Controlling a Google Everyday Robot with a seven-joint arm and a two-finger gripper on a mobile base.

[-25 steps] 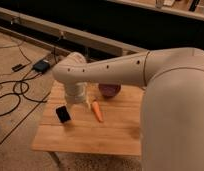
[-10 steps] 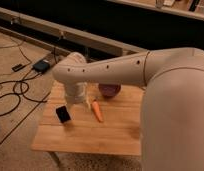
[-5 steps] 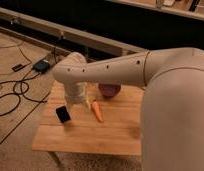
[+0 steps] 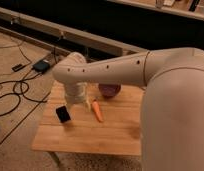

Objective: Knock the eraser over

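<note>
Your gripper [image 4: 81,102] hovers over the bench [image 4: 95,137] between the eraser [image 4: 63,114] and the carrot [image 4: 97,111]; it is partly open.

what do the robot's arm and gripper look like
The arm is thick, smooth and cream-white, built of rounded tubular segments, with a row of small dark dots along its side. The gripper, equally pale, hangs between the eraser and the carrot.

One each: eraser [image 4: 62,113]; carrot [image 4: 97,111]; bowl [image 4: 109,90]; gripper [image 4: 87,104], seemingly beside carrot
</note>
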